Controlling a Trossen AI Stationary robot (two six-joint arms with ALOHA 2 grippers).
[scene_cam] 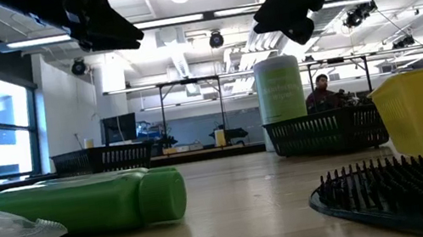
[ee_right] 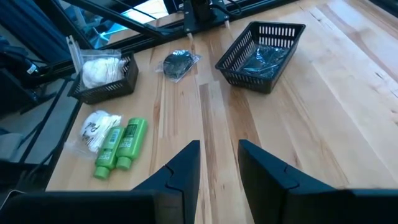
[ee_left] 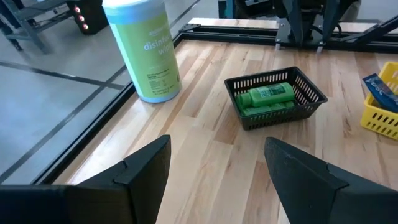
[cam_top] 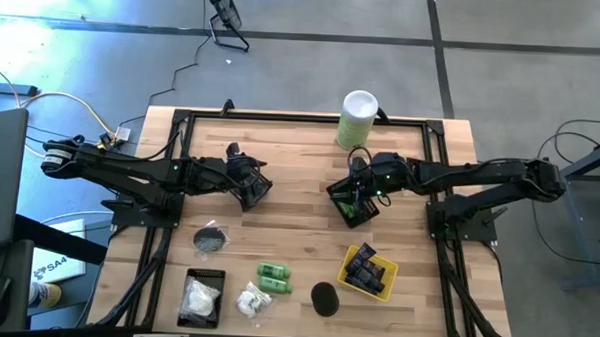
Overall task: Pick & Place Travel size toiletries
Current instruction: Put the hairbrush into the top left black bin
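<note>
My left gripper (cam_top: 254,187) hangs open above a black basket (ee_right: 261,45) that holds a clear crinkly packet (ee_right: 261,59). My right gripper (cam_top: 355,202) hangs above another black basket (ee_left: 275,98), where green bottles (ee_left: 266,99) lie; its fingers (ee_right: 219,144) stand a little apart with nothing between them. On the table's near part lie two green bottles (cam_top: 274,278), a white packet (cam_top: 252,302), a black disc (cam_top: 323,297) and a bagged black disc (cam_top: 210,238). Dark navy tubes (cam_top: 368,271) sit in a yellow basket (cam_top: 354,256).
A tall white-and-green canister (cam_top: 357,118) stands at the far edge. A third black basket (cam_top: 202,297) with white packets sits at the near left. Bare wood lies between the two middle baskets (ee_right: 211,93). Black frame rails (cam_top: 180,164) run along the table's sides.
</note>
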